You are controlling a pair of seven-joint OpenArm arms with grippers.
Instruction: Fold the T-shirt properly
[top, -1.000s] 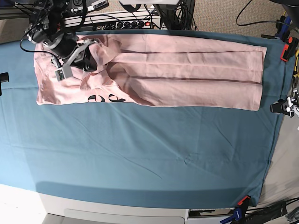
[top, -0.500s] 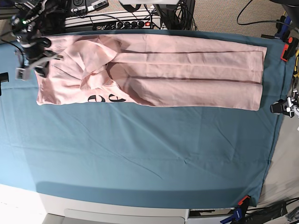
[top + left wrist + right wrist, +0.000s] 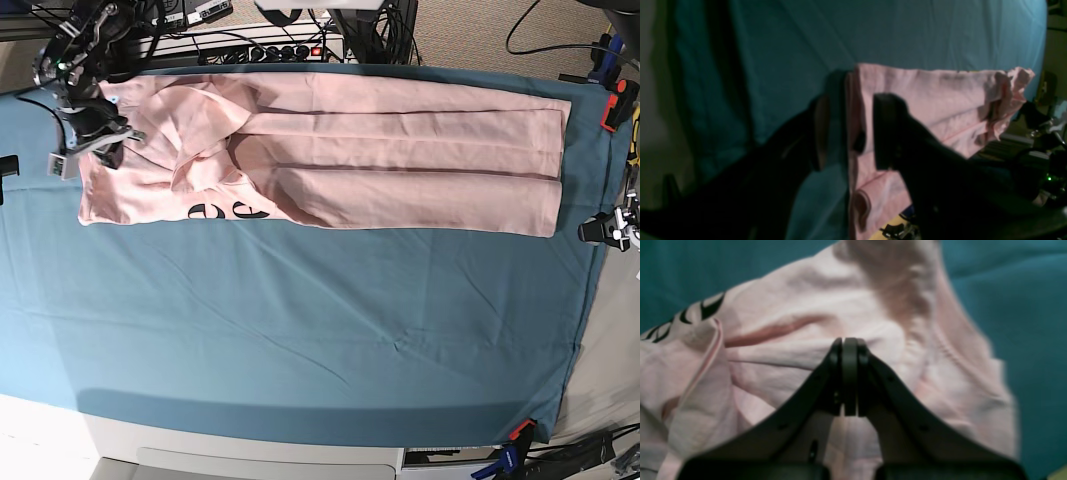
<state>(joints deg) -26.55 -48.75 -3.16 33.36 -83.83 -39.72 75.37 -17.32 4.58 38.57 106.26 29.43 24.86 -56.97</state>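
The T-shirt (image 3: pixel 400 150) is showing as soft, matt pink cotton-like cloth, creased and bearing flat black print. The table cloth (image 3: pixel 300 320) is lying as matt teal fabric, lightly wrinkled. The right claw (image 3: pixel 850 350) is looking like smooth, matt black plastic.

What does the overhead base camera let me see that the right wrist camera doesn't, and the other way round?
Only the base view shows the whole T-shirt as a long band folded lengthwise along the far edge of the teal cloth, plus the cables and power strip behind the table.

Only the right wrist view shows the right gripper up close: its jaws are pressed together with no fabric between them, high above rumpled pink cloth.

Both show the pink shirt, a bit of its black lettering, and the teal cloth beneath.
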